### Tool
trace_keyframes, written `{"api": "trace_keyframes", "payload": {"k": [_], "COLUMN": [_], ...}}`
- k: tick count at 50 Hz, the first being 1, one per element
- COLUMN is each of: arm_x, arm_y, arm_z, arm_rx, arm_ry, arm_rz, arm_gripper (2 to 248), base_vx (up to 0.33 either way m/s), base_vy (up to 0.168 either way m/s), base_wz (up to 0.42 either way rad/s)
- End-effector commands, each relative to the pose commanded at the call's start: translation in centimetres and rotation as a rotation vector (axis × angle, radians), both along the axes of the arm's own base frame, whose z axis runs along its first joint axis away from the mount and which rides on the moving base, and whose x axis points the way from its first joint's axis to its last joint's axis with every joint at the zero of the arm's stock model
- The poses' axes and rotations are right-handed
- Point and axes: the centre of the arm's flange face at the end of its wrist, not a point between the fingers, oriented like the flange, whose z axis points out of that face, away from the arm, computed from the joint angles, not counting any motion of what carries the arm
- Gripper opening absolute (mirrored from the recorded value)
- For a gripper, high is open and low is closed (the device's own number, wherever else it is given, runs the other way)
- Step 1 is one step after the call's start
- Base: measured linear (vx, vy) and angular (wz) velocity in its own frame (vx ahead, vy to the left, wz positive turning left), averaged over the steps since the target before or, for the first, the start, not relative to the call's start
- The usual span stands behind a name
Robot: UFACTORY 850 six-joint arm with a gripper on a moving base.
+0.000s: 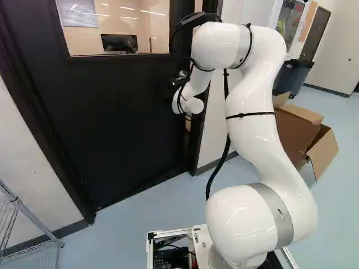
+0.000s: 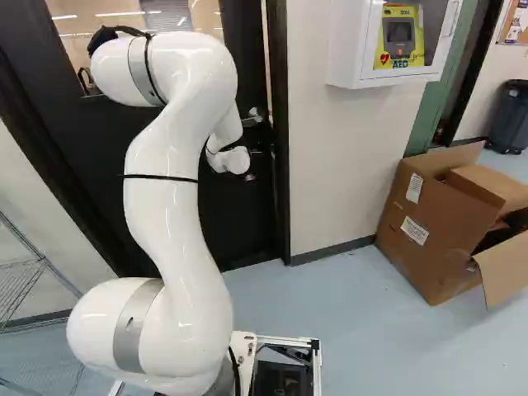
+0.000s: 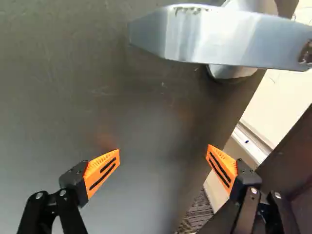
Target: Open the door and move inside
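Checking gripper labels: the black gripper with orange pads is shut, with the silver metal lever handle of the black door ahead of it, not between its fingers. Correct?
Not quite: the wrist view shows the black gripper open, its fingers wide apart. The silver metal lever handle of the black door is indeed ahead of it, not between its fingers.

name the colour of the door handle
The handle is a shiny silver-grey, seen best in the wrist view.

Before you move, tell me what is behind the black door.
Through its window, a dark screen and a tan wall show. The door itself hides the rest.
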Motion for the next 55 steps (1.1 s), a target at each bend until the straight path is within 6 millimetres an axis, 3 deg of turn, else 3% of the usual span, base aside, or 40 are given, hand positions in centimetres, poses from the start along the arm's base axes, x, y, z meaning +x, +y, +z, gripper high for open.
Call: {"api": "trace_keyframes", "payload": {"k": [55], "arm_x": [9.6], "arm_y": [5.3], "arm_z": [-2.3], "arm_rx": [0.113], "arm_ry": [-0.096], "arm_rz": [-0.091], "arm_gripper": [247], "base_vx": [0.000], "base_vy": [0.000], "base_wz": [0.000]}}
